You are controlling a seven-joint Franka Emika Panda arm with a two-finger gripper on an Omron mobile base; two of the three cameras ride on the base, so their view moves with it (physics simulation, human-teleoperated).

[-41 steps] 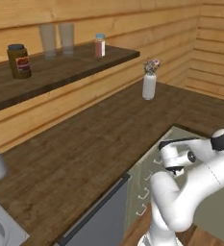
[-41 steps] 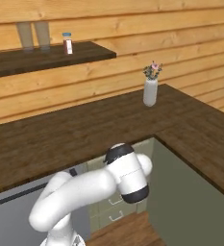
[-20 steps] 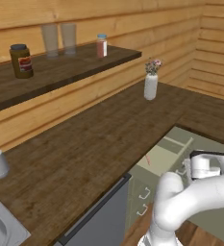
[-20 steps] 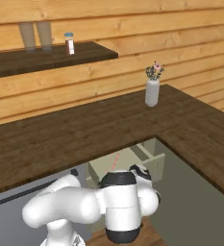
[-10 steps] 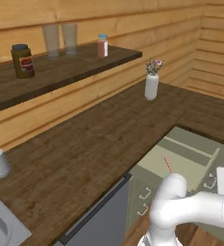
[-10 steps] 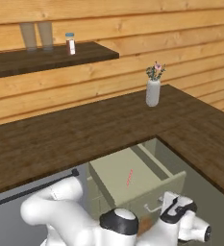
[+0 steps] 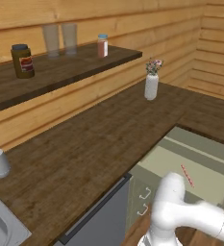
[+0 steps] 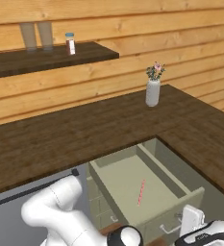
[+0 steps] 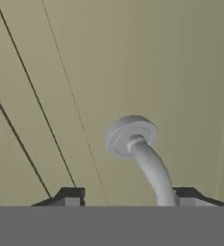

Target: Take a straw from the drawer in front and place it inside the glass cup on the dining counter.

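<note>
The pale sage-green drawer (image 8: 118, 166) stands pulled far out of the cabinet under the wooden counter, also seen in the left base view (image 7: 200, 144). The thin reddish-pink straw (image 8: 141, 191) lies flat on the drawer's floor (image 7: 187, 175). My gripper (image 8: 199, 231) hangs low in front of the drawer's flat front. In the hand view the gripper (image 9: 128, 198) sits right at the silver handle (image 9: 147, 158), its fingertips (image 9: 70, 196) spread wide, and the handle's stem passes close to the right one. The glass cup and the dining counter are out of view.
A white flower vase (image 7: 151, 85) stands at the counter's back corner. On the wall shelf are two tall greyish glasses (image 7: 59, 38), a dark jar (image 7: 22, 61) and a small bottle (image 7: 102, 45). A grey dishwasher panel (image 7: 104, 216) adjoins the drawer; a sink (image 7: 3, 226) lies far left.
The drawer has slid from shut to wide open as my hand drew back and down with its handle. The straw inside has come into sight.
</note>
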